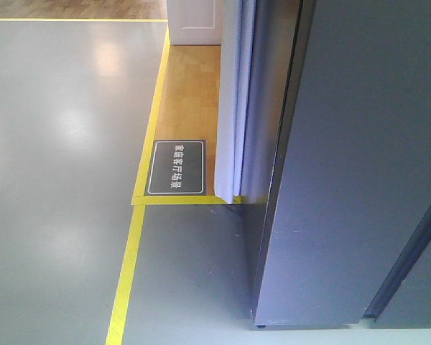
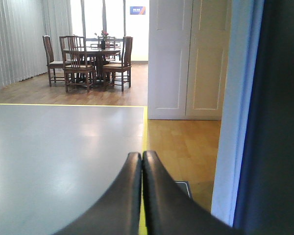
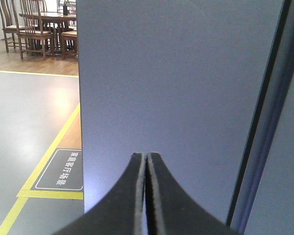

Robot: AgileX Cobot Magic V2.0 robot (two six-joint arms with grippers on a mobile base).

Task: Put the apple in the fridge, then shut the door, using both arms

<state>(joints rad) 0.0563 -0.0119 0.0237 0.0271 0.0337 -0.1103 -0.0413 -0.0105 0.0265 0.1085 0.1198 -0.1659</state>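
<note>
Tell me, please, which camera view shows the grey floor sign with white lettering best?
The exterior front-facing view: the whole floor sign shows, inside the yellow tape corner. The right wrist view shows most of it, cut off by the grey panel. The left wrist view shows only a corner behind the left hand.

Grey floor (image 1: 57, 144) edged with yellow tape (image 1: 126, 277); dark sign (image 1: 176, 167) on wood flooring (image 1: 190, 93). Farther off, dining table (image 2: 90, 50) ringed by chairs (image 2: 118, 62), beside white doors (image 2: 186, 58).
</note>
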